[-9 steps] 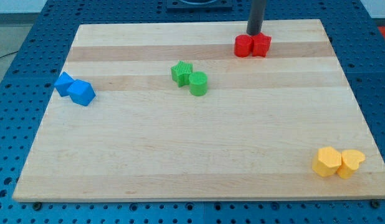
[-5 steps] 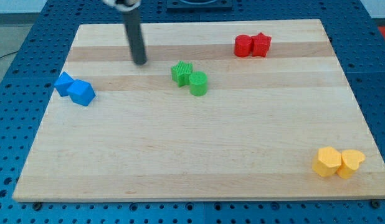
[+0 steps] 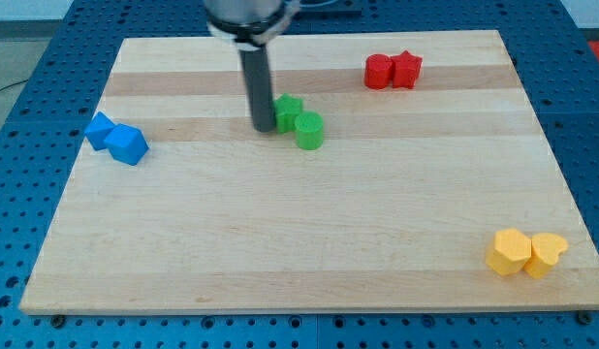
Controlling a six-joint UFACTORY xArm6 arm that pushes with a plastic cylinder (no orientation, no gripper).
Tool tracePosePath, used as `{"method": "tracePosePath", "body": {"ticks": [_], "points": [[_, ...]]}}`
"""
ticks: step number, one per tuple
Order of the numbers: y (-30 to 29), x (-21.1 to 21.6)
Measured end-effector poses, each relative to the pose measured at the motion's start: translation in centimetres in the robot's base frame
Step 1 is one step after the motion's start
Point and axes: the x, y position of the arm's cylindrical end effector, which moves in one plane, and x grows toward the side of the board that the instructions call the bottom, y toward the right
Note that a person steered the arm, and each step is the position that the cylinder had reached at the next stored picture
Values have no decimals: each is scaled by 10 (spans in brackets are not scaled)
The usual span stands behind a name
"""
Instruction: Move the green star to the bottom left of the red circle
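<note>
The green star [image 3: 288,111] lies on the wooden board's upper middle, touching a green round block [image 3: 308,130] at its lower right. My tip [image 3: 263,127] stands right against the star's left side; the rod hides part of the star. The red circle [image 3: 379,71] lies near the view's top right, touching another red block [image 3: 407,70] on its right. The star is well to the lower left of the red circle, about a hundred pixels away.
Two blue blocks [image 3: 116,138] lie touching at the board's left edge. Two yellow blocks [image 3: 525,252] lie touching at the bottom right corner. The board [image 3: 299,233] sits on a blue perforated table.
My tip went from behind the red blocks to the board's upper left, then down and right to the green star's left side. The star has shifted slightly right.
</note>
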Motion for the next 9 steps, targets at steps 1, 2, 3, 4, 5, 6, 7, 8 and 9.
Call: {"method": "tracePosePath", "body": {"ticks": [1, 2, 3, 4, 5, 6, 7, 8, 9], "points": [[17, 0], [31, -4], [31, -39], [31, -69], [34, -76], [40, -76], [51, -76], [51, -76], [65, -76]]}}
